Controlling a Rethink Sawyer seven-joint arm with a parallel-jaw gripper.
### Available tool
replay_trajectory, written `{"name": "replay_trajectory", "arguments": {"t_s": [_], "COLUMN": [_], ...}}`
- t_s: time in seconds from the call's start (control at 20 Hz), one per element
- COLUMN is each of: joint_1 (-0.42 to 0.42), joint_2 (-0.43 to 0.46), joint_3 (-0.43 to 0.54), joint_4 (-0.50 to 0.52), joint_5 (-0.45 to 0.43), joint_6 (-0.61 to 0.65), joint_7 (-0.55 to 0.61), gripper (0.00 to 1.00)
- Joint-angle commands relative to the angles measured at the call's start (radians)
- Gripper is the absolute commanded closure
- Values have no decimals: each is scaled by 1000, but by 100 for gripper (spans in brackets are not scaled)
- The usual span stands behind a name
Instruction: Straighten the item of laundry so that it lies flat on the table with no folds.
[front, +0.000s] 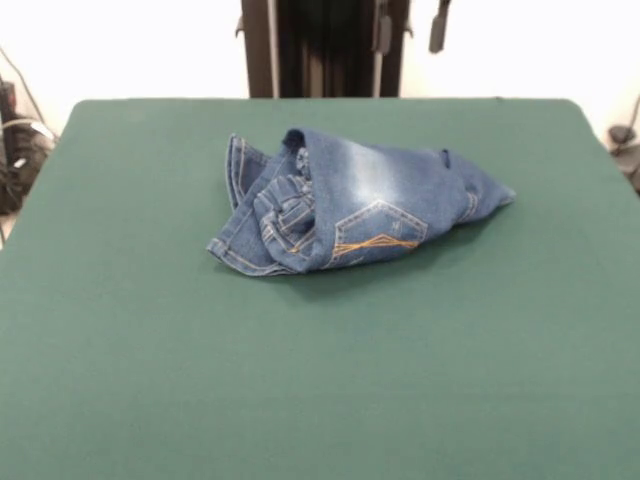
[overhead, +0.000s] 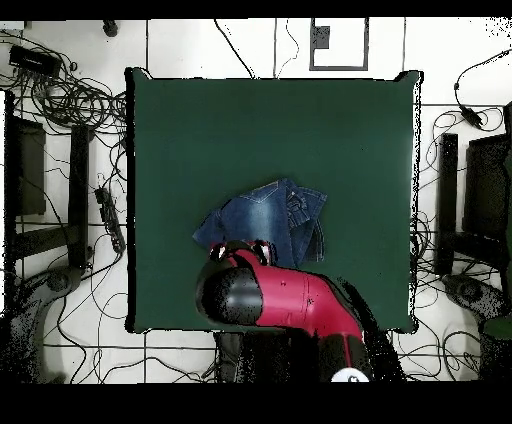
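Observation:
The item of laundry (front: 360, 205) is a small pair of blue denim jeans, crumpled in a folded heap on the far middle of the green table (front: 300, 380). A back pocket with orange stitching faces up and the waistband is bunched at the left. My gripper (front: 410, 28) shows only as two dark fingertips at the top edge, set apart and empty, above and behind the jeans. In the overhead view the jeans (overhead: 265, 218) lie just beyond the red arm (overhead: 285, 300), which hides the gripper and the jeans' near edge.
The black pedestal (front: 325, 45) stands behind the table's far edge. Cables (overhead: 70, 100) and dark equipment (overhead: 490, 190) lie on the floor round the table (overhead: 200, 130). Green cloth spreads wide on all sides of the jeans.

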Motion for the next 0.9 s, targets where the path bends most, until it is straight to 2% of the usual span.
{"name": "replay_trajectory", "arguments": {"t_s": [0.05,0.2,0.35,0.5,0.65,0.9], "joint_1": [-40,-86,-146,-190,-199,-269], "joint_2": [122,126,88,61,79,84], "joint_3": [146,191,264,315,319,395], "joint_4": [-108,-119,-110,-122,-176,-209], "joint_5": [-75,-100,-140,-175,-233,-289], "joint_6": [-19,6,29,106,149,187], "joint_7": [-24,-68,-135,-195,-223,-267], "gripper": [0,0,0,0,0,0]}}
